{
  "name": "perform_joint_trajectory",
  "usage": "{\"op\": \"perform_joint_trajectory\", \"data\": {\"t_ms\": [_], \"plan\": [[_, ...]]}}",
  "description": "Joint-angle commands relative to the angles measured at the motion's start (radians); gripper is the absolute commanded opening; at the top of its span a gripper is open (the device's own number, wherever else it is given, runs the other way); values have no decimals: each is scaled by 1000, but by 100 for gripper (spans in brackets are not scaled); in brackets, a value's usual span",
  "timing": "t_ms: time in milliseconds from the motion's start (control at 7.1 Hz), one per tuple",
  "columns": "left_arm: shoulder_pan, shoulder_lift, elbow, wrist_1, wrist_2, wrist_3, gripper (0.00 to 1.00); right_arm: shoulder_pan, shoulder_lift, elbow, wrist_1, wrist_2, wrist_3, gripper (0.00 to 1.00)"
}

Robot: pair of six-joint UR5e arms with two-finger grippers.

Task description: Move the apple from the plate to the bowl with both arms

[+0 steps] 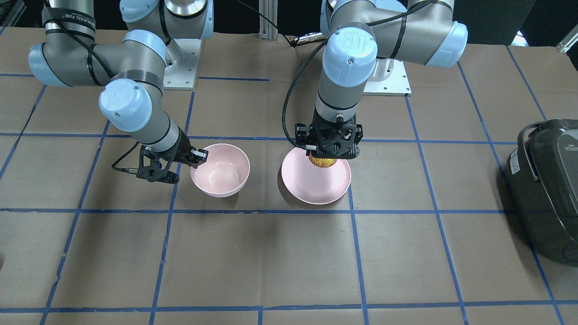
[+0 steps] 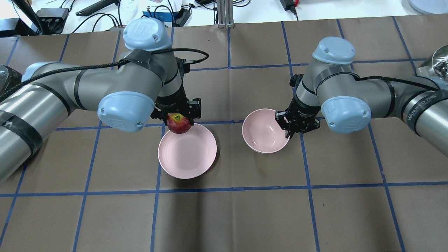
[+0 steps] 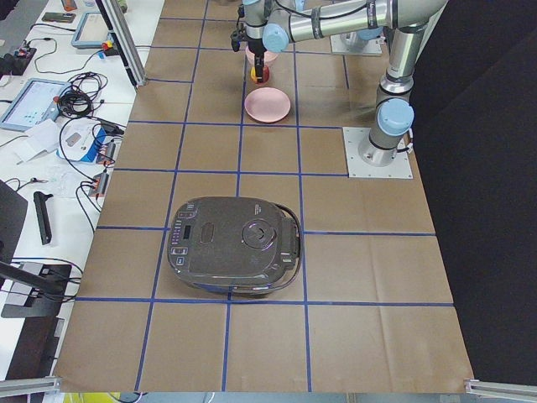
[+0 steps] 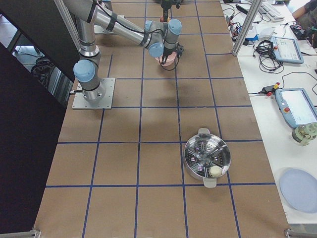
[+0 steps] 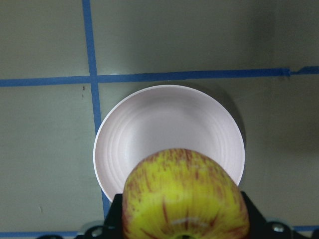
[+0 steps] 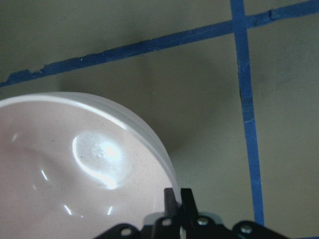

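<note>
My left gripper [image 2: 179, 120] is shut on the red and yellow apple [image 2: 179, 123] and holds it above the far rim of the flat pink plate [image 2: 187, 154]. The apple [image 5: 185, 196] fills the bottom of the left wrist view, with the empty plate [image 5: 164, 129] below it. In the front view the apple [image 1: 322, 161] hangs under the gripper over the plate [image 1: 316, 183]. My right gripper [image 2: 289, 132] is shut on the rim of the deep pink bowl [image 2: 264, 134], which is held just above the table. The right wrist view shows the fingers [image 6: 179, 199] pinching the bowl rim [image 6: 149, 144].
A dark rice cooker [image 1: 548, 187] stands at the table's end on my left. A steel pot with a steamer insert [image 4: 207, 158] stands at the end on my right. Blue tape lines grid the brown table.
</note>
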Motion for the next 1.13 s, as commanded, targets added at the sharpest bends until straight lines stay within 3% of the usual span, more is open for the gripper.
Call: {"op": "perform_joint_trajectory", "data": {"t_ms": [0,141,282,423,704,986], "plan": [[2,87,7,-48,-1,7,18,5,6,23,3,17,11,14],[8,68,8,-36,-4,3,18,6,6,23,-14,17,9,56],[5,49,16,-37,-6,-11,18,5,15,15,-16,14,8,90],[5,51,22,-37,-10,-11,18,5,9,0,-25,7,4,100],[5,54,21,-37,-15,-13,18,-1,3,-153,7,-56,-5,100],[4,55,16,-39,-16,-13,18,-17,-52,-357,228,-195,-13,100]]}}
